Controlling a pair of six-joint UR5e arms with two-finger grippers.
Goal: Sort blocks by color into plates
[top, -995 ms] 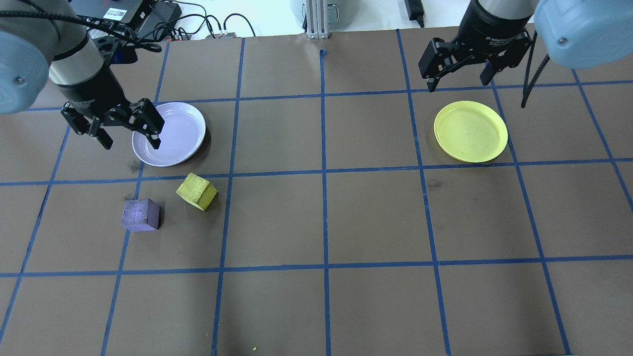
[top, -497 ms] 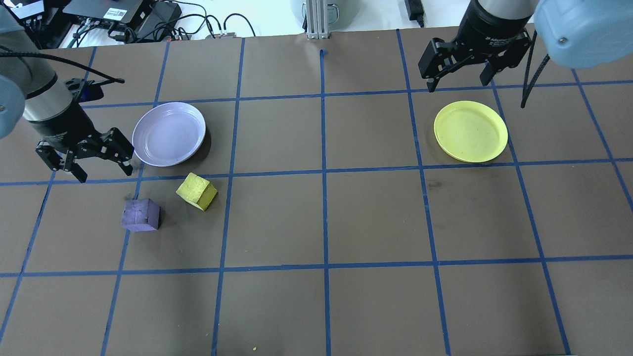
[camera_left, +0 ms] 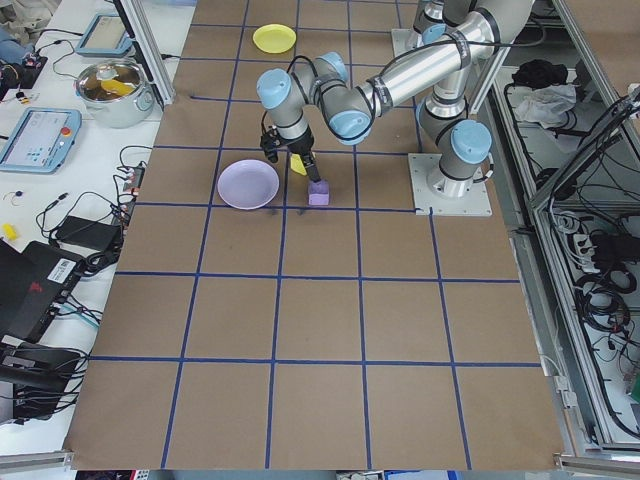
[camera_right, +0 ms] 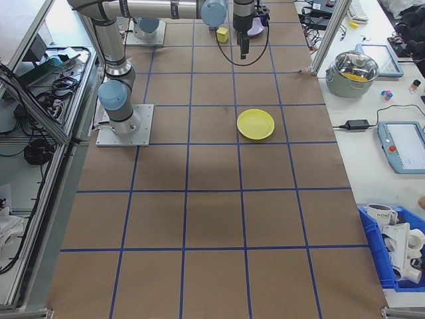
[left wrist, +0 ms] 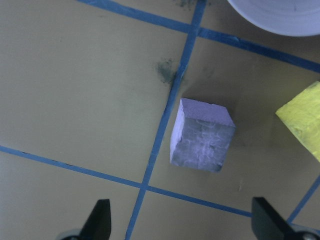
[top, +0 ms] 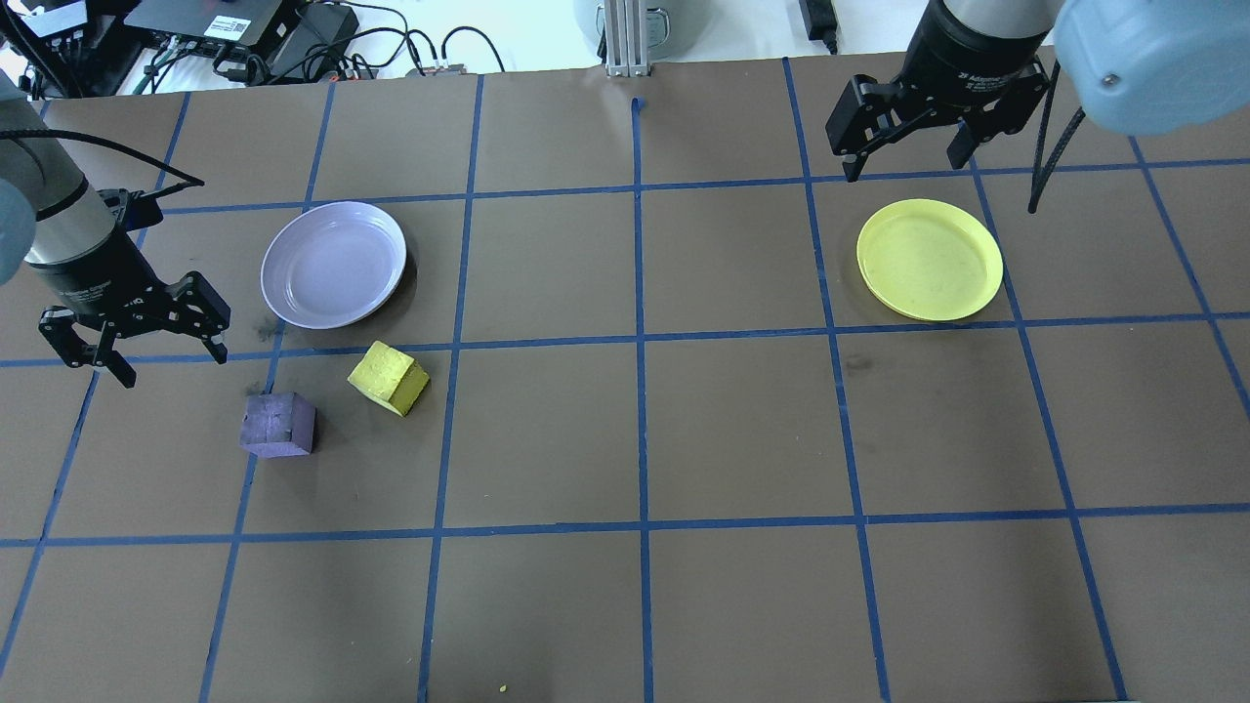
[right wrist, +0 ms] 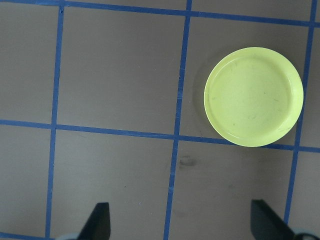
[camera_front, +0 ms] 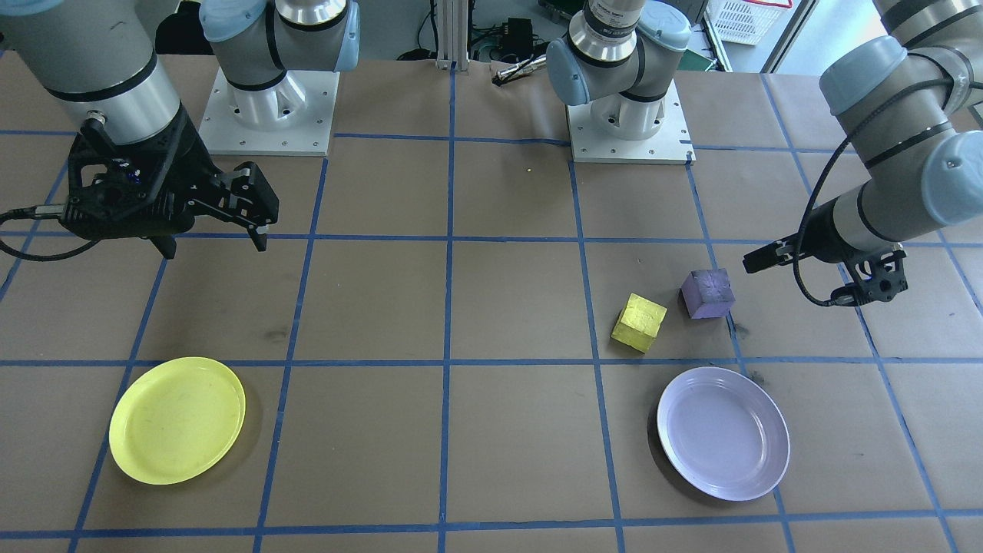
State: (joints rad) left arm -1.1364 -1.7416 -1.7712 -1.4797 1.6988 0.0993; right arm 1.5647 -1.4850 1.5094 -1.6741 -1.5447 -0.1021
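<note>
Moving away from the purple plate point(top: 334, 264), the left hand point(top: 134, 350) has come nearer and now hangs just left of the purple block point(top: 278, 424), fingers spread wide and holding nothing. That block sits on the desk point(top: 742, 430), close to the yellow block point(top: 388, 377), and both lie just near of the purple plate. Far off to the right, the right hand point(top: 908, 144) has not moved; it hangs spread open beyond the yellow plate point(top: 930, 259). Both plates hold nothing.
</note>
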